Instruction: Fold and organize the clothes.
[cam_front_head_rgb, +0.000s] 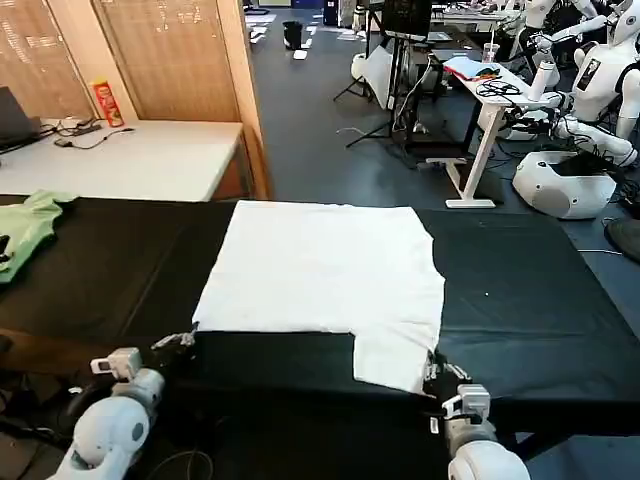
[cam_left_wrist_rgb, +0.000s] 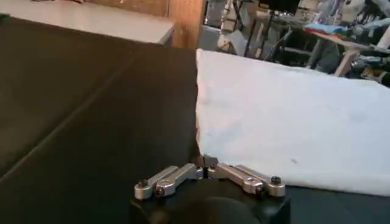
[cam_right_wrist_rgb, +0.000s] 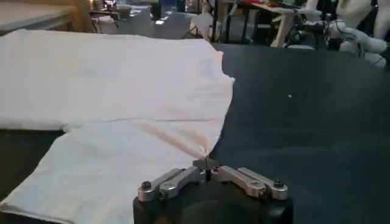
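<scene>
The white T-shirt (cam_front_head_rgb: 320, 265) lies flat on the black table (cam_front_head_rgb: 520, 290), plain side up, with a flap reaching toward the near edge on the right. My left gripper (cam_front_head_rgb: 180, 342) sits at the shirt's near left corner. In the left wrist view the left gripper (cam_left_wrist_rgb: 206, 163) is shut on that corner of the shirt (cam_left_wrist_rgb: 292, 109). My right gripper (cam_front_head_rgb: 437, 372) is at the flap's near right edge. In the right wrist view the right gripper (cam_right_wrist_rgb: 207, 163) is shut on the shirt (cam_right_wrist_rgb: 122, 79), and a crease runs from the pinch into the cloth.
A light green garment (cam_front_head_rgb: 25, 230) lies at the table's far left. Behind it stands a white table (cam_front_head_rgb: 130, 160) with a red can (cam_front_head_rgb: 105, 102) and cables. Desks and other white robots (cam_front_head_rgb: 570, 150) fill the room at back right.
</scene>
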